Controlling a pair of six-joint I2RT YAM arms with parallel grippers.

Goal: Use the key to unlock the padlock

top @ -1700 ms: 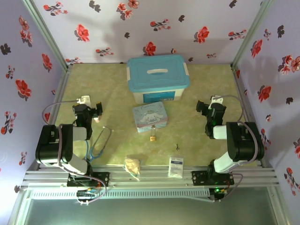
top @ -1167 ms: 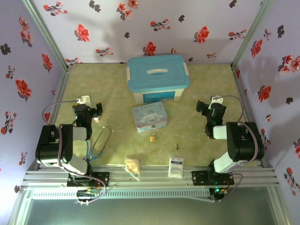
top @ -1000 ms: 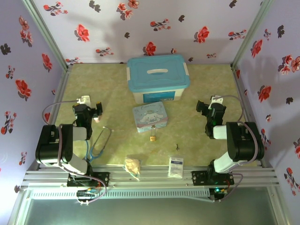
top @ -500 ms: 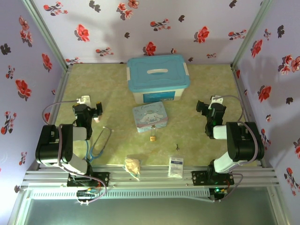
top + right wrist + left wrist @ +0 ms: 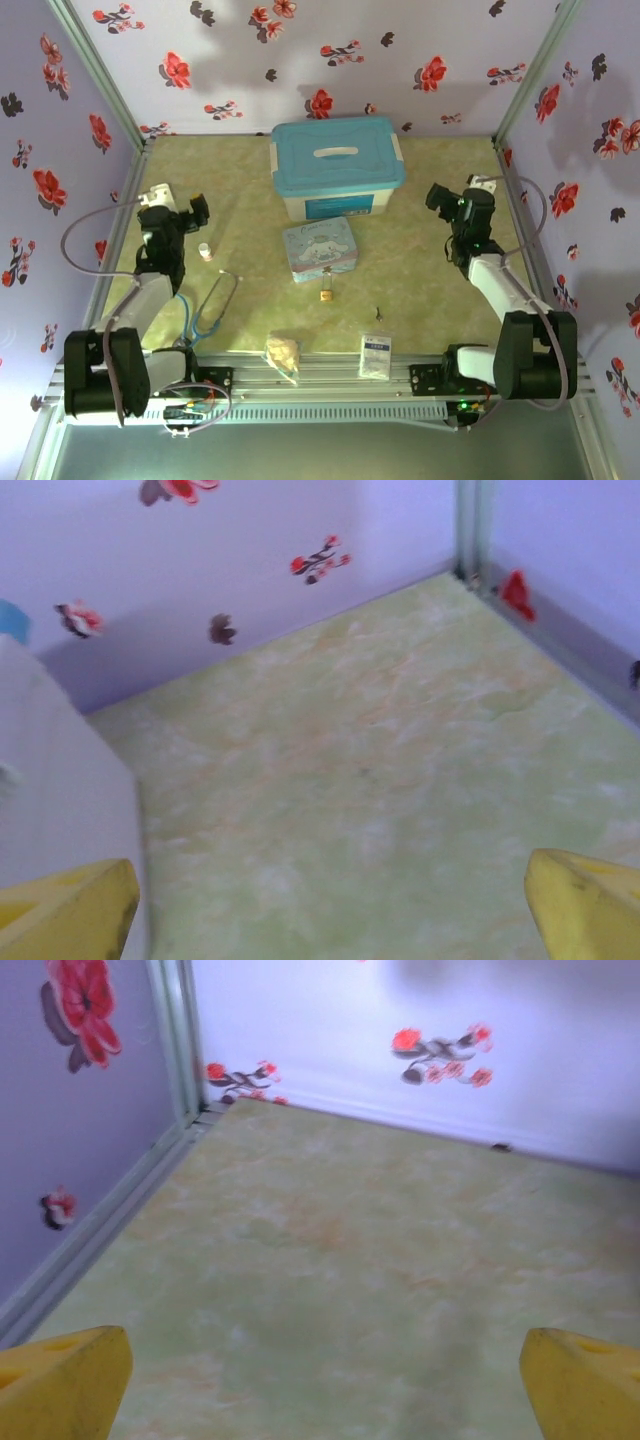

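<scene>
Padlock (image 5: pixel 327 294): laid on the table (image 5: pixel 420 290) just in front of the cartoon tin (image 5: pixel 320 249), ungripped. Key (image 5: pixel 378 314): laid near the padlock, to its right, not touching. Left gripper (image 5: pixel 320 1390): yellow fingers (image 5: pixel 60 1380) spread wide, nothing held. Right gripper (image 5: pixel 325 910): spread wide, nothing held, well apart from both items
</scene>
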